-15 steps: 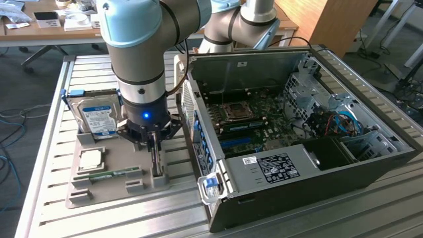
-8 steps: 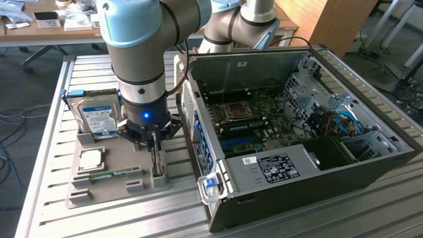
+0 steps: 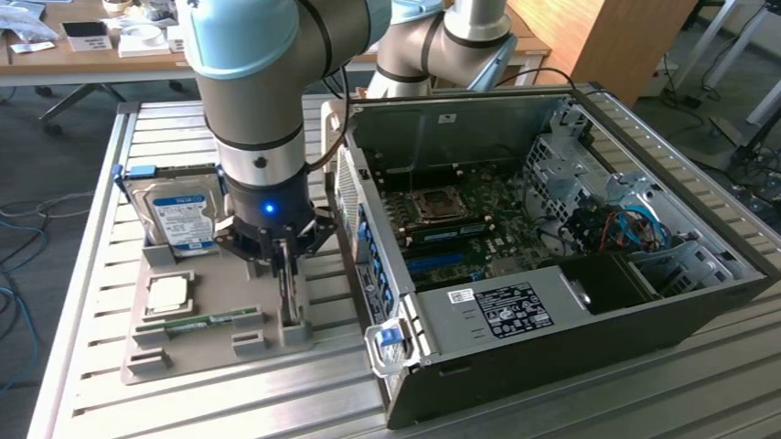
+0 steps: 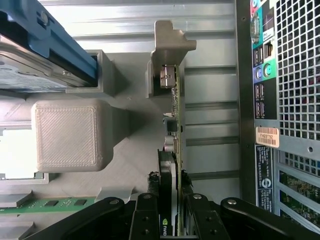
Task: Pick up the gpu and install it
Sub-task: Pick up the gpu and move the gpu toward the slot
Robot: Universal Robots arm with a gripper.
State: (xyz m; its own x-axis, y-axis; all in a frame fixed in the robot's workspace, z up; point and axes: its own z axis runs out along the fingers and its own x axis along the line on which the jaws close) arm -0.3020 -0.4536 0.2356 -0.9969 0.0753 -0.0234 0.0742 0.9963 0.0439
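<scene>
Starting at the exterior view's left, you're looking at a slatted metal desk (image 3: 159, 402) carrying a gray tray (image 3: 208, 357) near the desk's edge on that side. A blue-labelled hard drive (image 3: 183, 215) is standing upright at the tray's back corner. A square processor chip (image 3: 168, 293) is lying flat in front of it, and a narrow memory stick (image 3: 201, 322) is lying closer to the tray's front edge.

Moving right, the gpu (image 4: 176, 125) is standing on edge in a slot along the tray's edge nearest the computer. Its silver bracket (image 4: 167, 42) is sitting at the end away from the tool (image 4: 170, 197). The arm (image 3: 251, 91) is hanging straight down over the card. The tool is pinching the gpu, with the black fingers (image 4: 146, 220) pressing on both faces of it.

Further right, an open computer case (image 3: 550, 274) is lying on its side just beside the tray. It's showing its motherboard upward and is turning its port panel toward the gpu.
</scene>
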